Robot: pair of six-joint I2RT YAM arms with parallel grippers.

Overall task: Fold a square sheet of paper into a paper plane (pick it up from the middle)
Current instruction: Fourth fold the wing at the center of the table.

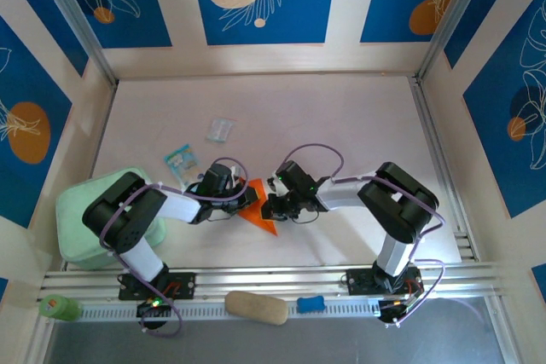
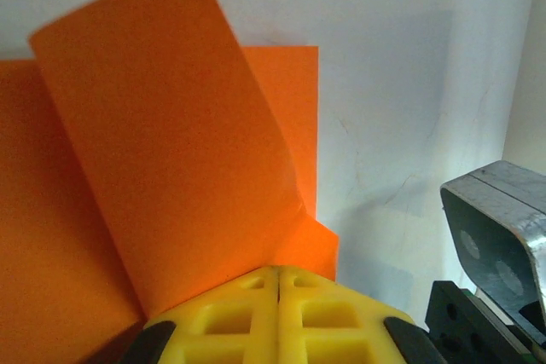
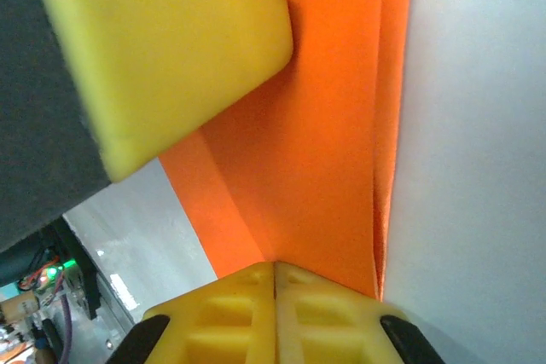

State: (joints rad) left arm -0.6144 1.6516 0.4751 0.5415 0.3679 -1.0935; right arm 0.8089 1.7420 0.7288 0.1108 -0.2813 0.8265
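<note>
Item: thin bright-orange square paper sheet (image 1: 263, 217), partly folded, one flap standing up. It lies centre-front on the white table (image 1: 358, 134), between both arms.
Left claw (image 2: 278, 283): jaws together, tips at the flap's base.
Right claw (image 3: 275, 277): jaws together, tips at the sheet's edge.
Step, as judged: early creasing.
Next move: press the raised flap flat without shifting the sheet.
</note>
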